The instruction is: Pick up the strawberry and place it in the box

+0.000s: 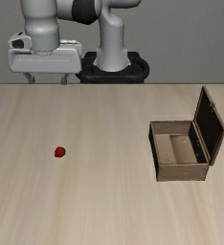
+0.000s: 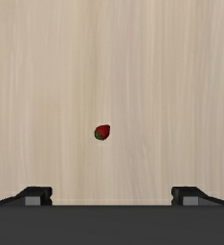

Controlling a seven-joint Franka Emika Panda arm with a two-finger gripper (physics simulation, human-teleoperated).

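Toward the exterior view's left, about mid-height of the frame, the strawberry [image 1: 60,152] lies alone on the table [image 1: 104,206], well apart from the box [image 1: 183,173]. In the wrist view we see the strawberry [image 2: 102,132] below our gripper [image 2: 112,197], ahead of the fingertips [image 2: 35,194] and roughly level with the midpoint between them. Its dark green cap [image 2: 99,135] is turned toward the fingers and a little to one side, with the red body pointing away. It looks nearly round, so we can only say its long axis runs slightly on a diagonal.

Our gripper [image 1: 48,80] hangs high at the upper left of the exterior frame, fingers spread wide with nothing between them.

The box sits at the exterior view's right, dark wood, its lid [image 1: 212,124] raised and tilted back along the right side. The table is pale, with wood grain running across it. Behind it stands a plain grey wall [image 1: 186,38], and the arm's black base [image 1: 114,69] rests at the table's far edge.
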